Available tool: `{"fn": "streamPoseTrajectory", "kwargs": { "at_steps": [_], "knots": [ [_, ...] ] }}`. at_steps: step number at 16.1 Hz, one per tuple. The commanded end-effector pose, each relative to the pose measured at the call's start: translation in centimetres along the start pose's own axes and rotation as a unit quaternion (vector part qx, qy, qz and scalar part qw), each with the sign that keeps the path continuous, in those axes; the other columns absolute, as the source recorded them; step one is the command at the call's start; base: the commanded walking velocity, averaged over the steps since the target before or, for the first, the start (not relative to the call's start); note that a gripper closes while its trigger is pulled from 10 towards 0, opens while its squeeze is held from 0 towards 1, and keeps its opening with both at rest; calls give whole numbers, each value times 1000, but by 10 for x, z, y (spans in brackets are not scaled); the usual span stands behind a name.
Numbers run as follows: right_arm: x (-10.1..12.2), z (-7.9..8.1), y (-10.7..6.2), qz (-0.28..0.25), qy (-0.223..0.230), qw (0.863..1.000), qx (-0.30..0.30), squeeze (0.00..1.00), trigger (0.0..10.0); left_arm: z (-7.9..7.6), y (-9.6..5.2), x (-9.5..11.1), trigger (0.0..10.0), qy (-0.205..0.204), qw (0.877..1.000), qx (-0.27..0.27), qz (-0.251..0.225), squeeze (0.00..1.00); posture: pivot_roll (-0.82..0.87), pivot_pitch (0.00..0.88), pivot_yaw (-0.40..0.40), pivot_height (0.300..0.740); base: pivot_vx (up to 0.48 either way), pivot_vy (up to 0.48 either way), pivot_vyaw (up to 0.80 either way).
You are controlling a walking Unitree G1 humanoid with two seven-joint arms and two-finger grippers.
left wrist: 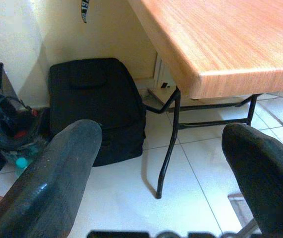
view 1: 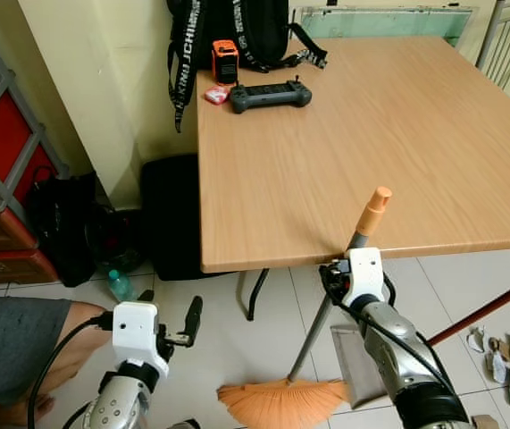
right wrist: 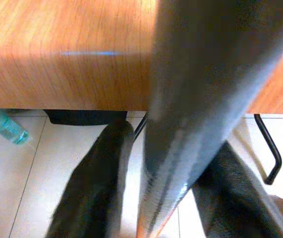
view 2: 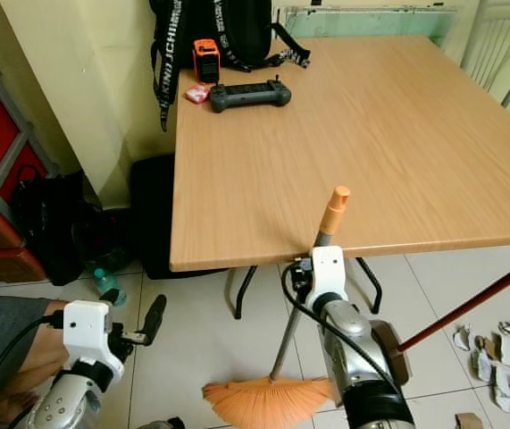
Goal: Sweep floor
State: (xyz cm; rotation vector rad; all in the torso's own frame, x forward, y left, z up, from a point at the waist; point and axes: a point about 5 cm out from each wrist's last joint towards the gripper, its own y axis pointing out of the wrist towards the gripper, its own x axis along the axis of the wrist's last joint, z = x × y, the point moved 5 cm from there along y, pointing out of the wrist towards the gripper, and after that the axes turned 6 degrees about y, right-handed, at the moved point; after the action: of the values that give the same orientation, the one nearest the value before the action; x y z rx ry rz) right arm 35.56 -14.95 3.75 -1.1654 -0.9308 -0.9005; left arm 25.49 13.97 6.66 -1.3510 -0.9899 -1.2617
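A broom with orange bristles (view 1: 281,402) and a grey handle (view 1: 313,335) capped in orange (view 1: 378,209) stands tilted on the white tile floor, its top leaning at the table's front edge. My right gripper (view 1: 333,275) is shut on the broom handle just below the table edge. In the right wrist view the handle (right wrist: 181,124) runs between the two black fingers (right wrist: 96,188). My left gripper (view 1: 171,308) hangs open and empty at the lower left, its fingers (left wrist: 57,183) spread wide. Torn paper scraps (view 1: 509,353) lie on the floor at the right.
A wooden table (view 1: 397,143) fills the middle, with black folding legs (left wrist: 167,144) below. A grey dustpan (view 1: 351,362) with a red-brown handle (view 1: 487,308) stands behind my right arm. A black bag (view 1: 170,214) and a bottle (view 1: 119,284) sit by the wall. A person's leg (view 1: 22,340) is at lower left.
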Motion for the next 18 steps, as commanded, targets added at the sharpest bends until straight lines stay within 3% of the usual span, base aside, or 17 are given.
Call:
{"fn": "streamPoseTrajectory", "kwargs": {
  "at_steps": [1, 7, 10, 12, 14, 18],
  "knots": [
    [-1, -6, -1, 0, 3, 1000, -7, 0, 0, -2, 1, 1, 10000, 2, 1000, -2, 1, 0, 101, 159, -38, 740, 0, 0, 0],
    [-6, -7, -7, 2, 4, 1000, -8, 0, 0, -4, 3, 2, 10000, 0, 1000, -5, 0, 0, 88, 154, -40, 740, 0, 0, 0],
    [2, -5, -9, -20, 2, 1000, 9, 0, 0, -4, 5, 2, 10000, 0, 1000, -7, -1, 0, 92, 146, -38, 740, 0, 0, 0],
    [25, -16, -16, -74, -3, 997, -5, 0, 0, -8, 5, 1, 10000, -5, 999, -33, 5, 0, 93, 139, -38, 740, 0, 0, 0],
    [34, -25, -22, -93, 3, 996, -15, 0, 0, -6, 6, 1, 10000, -2, 999, -35, 5, 0, 93, 128, -34, 740, 0, 0, 0],
    [27, -34, -45, -73, -19, 997, 3, 0, 0, -6, 13, 5, 10000, -4, 999, -43, -2, 0, 83, 96, -24, 740, 0, 0, 0]
  ]
}}
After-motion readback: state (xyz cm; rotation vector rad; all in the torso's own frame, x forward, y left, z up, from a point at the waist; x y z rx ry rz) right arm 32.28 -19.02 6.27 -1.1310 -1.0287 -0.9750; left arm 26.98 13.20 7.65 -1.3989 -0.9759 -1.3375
